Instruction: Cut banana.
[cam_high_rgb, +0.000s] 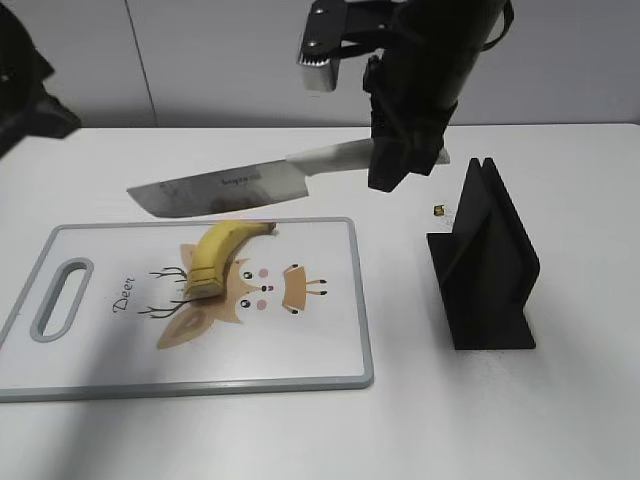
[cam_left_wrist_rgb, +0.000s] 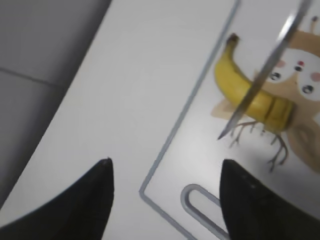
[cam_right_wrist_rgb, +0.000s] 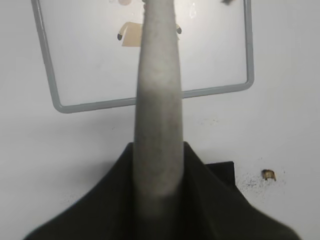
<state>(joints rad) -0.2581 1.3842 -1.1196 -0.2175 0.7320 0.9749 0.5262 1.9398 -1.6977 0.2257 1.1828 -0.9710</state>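
Observation:
The short yellow banana (cam_high_rgb: 218, 258) lies on the white cutting board (cam_high_rgb: 330, 340), dark stem toward the back, blunt end toward the front. A dark line crosses it near the blunt end (cam_left_wrist_rgb: 272, 107). My right gripper (cam_high_rgb: 395, 160) is shut on the pale handle (cam_right_wrist_rgb: 157, 110) of a kitchen knife. Its blade (cam_high_rgb: 225, 188) hangs in the air above and behind the banana, not touching it. My left gripper (cam_left_wrist_rgb: 167, 167) is open and empty above the board's left corner. The banana (cam_left_wrist_rgb: 235, 85) and the blade (cam_left_wrist_rgb: 265, 65) show in the left wrist view.
A black knife stand (cam_high_rgb: 487, 262) stands on the table right of the board. A small brown bit (cam_high_rgb: 439, 210) lies behind it. The board has a grey rim (cam_right_wrist_rgb: 150, 100) and a handle slot (cam_high_rgb: 62, 298) at its left end. The left arm (cam_high_rgb: 30, 100) is at the far left.

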